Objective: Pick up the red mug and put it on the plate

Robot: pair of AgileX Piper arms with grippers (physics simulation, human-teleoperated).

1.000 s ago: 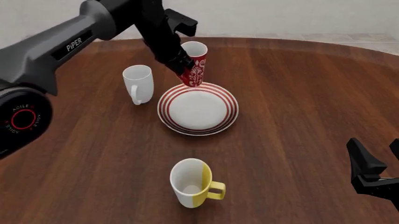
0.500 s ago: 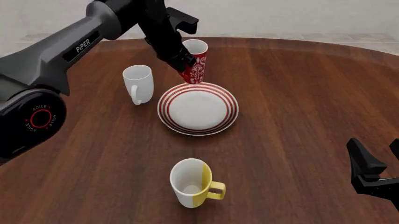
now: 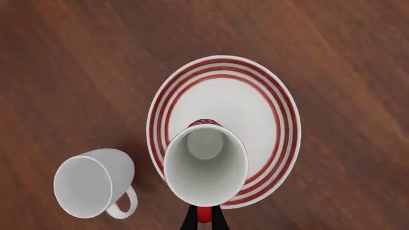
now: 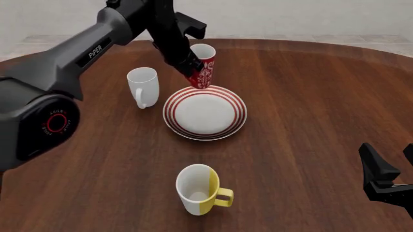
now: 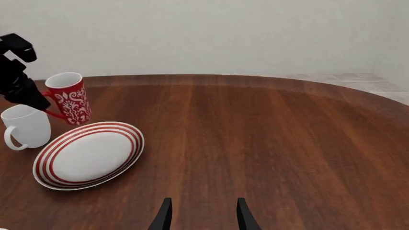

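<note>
Red floral mug (image 4: 202, 66), pinched by its handle in the left gripper (image 4: 187, 68) and hung tilted over the striped plate's (image 4: 237, 121) far rim, could be tipped off on release; the right gripper (image 5: 200, 214) is spread, idle.

Simulated tabletop (image 4: 310, 121) (flat rendered wood)

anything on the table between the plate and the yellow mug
Nothing: in the front view, only bare wood lies between the plate and the white-and-yellow mug.

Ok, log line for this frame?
left gripper: shut on red mug | mug: lifted, tilted, above plate far rim | right gripper: open, idle
</note>
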